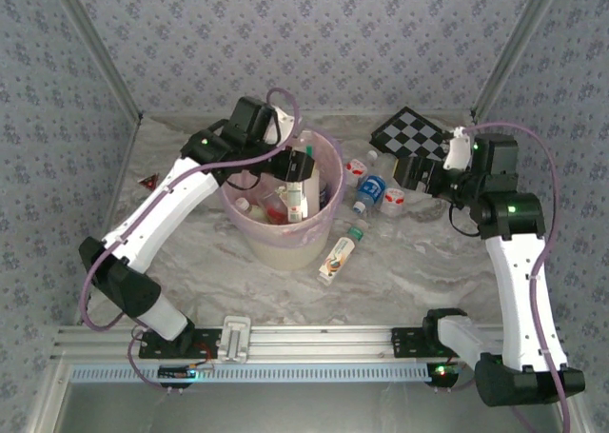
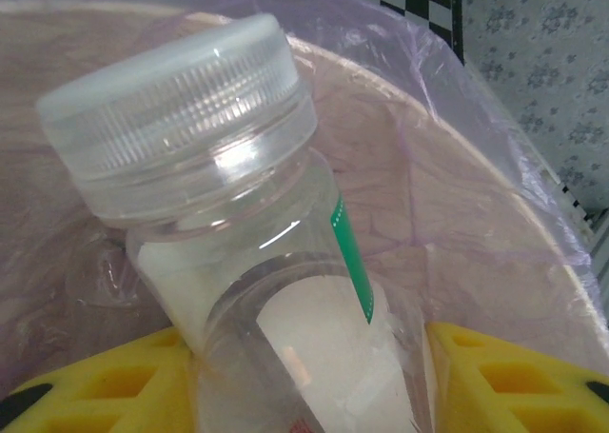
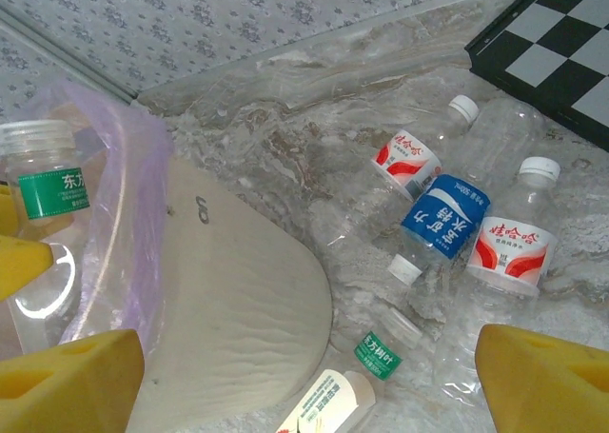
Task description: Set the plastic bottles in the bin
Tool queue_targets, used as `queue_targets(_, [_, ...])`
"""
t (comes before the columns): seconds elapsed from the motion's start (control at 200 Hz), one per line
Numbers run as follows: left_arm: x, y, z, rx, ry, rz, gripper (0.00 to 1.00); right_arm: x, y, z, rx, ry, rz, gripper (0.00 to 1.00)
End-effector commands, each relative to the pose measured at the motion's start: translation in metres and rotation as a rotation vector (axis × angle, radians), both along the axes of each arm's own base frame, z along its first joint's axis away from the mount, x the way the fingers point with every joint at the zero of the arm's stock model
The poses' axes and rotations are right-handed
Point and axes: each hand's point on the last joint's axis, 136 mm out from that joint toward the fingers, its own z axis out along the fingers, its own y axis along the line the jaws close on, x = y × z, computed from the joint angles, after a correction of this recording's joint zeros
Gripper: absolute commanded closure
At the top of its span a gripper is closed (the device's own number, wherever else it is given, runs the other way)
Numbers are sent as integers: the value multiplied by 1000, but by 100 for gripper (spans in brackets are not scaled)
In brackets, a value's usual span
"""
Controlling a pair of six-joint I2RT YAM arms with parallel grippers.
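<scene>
Left hand [image 2: 304, 400]: closing halfway round green-label bottle [image 2: 276, 290], holding it over the bin [image 1: 285, 250]. Right hand [image 1: 407, 173]: gaping wide, carrying nothing. Loose bottles [image 1: 371, 193] are lying on the surface [image 1: 428, 262] at its 8 o'clock, probably nearer this arm.

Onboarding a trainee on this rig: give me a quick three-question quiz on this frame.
1. True or false: the left gripper grips a green-labelled bottle above the bin.
2. The right gripper is: A) shut on a bottle, B) open and empty, C) inside the bucket.
3. How many bottles lie on the table right of the bin?
Key: 1 true; 2 B; 3 four.
</scene>
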Motion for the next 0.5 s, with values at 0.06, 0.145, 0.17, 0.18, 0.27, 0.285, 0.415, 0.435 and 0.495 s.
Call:
queue_targets(0.06, [-13,4,-17,80,31,-32,47,1,-4,-18,-10,50,-22,8])
queue_targets(0.145, [-15,2,3,35,-15,-43,29,2,-4,-22,-11,63,-22,8])
queue_targets(0.17, [-15,3,10,25,-30,-44,26,2,-4,-24,-11,67,-21,8])
queue_targets(0.18, [-15,3,13,21,-36,-44,24,2,-4,-25,-11,69,-21,8])
queue_targets(0.27, [-16,6,35,-16,-85,-42,16,2,-4,-29,-11,81,-22,8])
queue_targets(0.285, [-16,7,39,-20,-93,-40,15,2,-4,-30,-11,84,-22,8])
queue_targets(0.415, [-10,23,54,37,-169,18,14,3,-6,-34,-21,95,-28,8])
queue_targets(0.435, [-9,25,55,50,-180,26,16,4,-6,-34,-23,95,-27,8])
queue_targets(0.495, [-6,29,57,65,-200,43,24,5,-6,-35,-24,99,-26,8])
